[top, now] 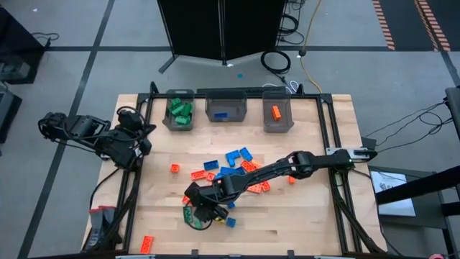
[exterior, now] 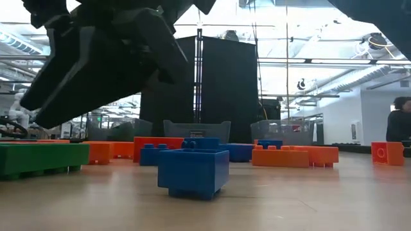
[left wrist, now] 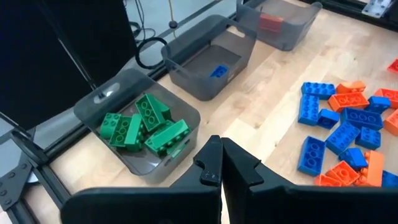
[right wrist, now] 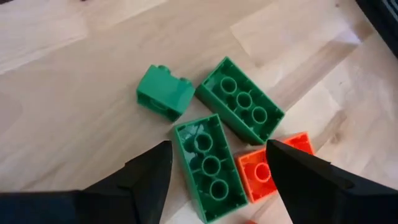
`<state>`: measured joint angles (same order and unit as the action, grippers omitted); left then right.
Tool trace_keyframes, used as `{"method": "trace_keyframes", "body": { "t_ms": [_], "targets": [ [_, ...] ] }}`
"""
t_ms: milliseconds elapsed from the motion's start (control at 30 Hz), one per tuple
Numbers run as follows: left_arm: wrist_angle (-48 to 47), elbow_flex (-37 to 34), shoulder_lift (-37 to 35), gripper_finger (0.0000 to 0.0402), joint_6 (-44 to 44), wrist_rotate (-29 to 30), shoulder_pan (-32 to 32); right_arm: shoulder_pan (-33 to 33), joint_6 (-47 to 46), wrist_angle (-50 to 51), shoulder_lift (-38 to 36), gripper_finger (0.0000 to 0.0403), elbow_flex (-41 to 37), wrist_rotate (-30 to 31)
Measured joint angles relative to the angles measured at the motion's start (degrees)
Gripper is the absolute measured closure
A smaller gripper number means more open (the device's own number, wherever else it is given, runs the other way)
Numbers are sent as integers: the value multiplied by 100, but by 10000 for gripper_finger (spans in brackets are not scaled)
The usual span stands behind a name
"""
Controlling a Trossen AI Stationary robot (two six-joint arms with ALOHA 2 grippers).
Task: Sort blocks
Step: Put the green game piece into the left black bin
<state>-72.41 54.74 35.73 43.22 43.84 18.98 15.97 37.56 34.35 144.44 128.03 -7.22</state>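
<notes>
The wooden surface (top: 309, 216) carries everything. Along its far edge stand three grey bins: the left bin (top: 179, 114) holds a heap of green blocks (left wrist: 144, 127), the middle bin (top: 226, 108) one blue block (left wrist: 217, 71), and the right bin (top: 277, 112) one orange block (top: 276, 111).

The right arm (top: 287, 167) reaches from the right edge across the middle of the surface toward the near edge. Its right hand (right wrist: 217, 171) hangs low over a small cluster near the near edge, left of centre, with its fingers spread either side of a long green block (right wrist: 208, 167) that lies studs-down, hollow side up; whether the fingers touch it cannot be told. Just beside that block lie a second long green block (right wrist: 241, 99), a small green block (right wrist: 164, 92) on its side, and a small orange block (right wrist: 264, 174).

The left arm (top: 93, 137) waits folded at the left edge, its left hand (left wrist: 221, 171) with fingers pressed together, pointing toward the bins.

The main scatter of blue blocks (top: 233, 160) and orange blocks (top: 253, 185) sits in the middle of the surface, partly under the right arm. One orange block (top: 174, 168) lies apart toward the left edge, another (top: 147, 243) by the near left corner. In the low view a blue block (exterior: 193, 169) stands nearest the near edge.
</notes>
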Motion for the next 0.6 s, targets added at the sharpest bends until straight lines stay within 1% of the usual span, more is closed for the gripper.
{"method": "trace_keyframes", "body": {
  "t_ms": [367,433,600],
  "targets": [
    [1,-4,-1,402,2,-13,0,0,129,-37,242,151,-7,-61],
    [1,-4,-1,402,2,-12,0,0,110,-173,302,151,4,-60],
    [-2,-4,-1,402,4,-12,0,-2,40,-149,381,151,-4,-62]
  ]
}}
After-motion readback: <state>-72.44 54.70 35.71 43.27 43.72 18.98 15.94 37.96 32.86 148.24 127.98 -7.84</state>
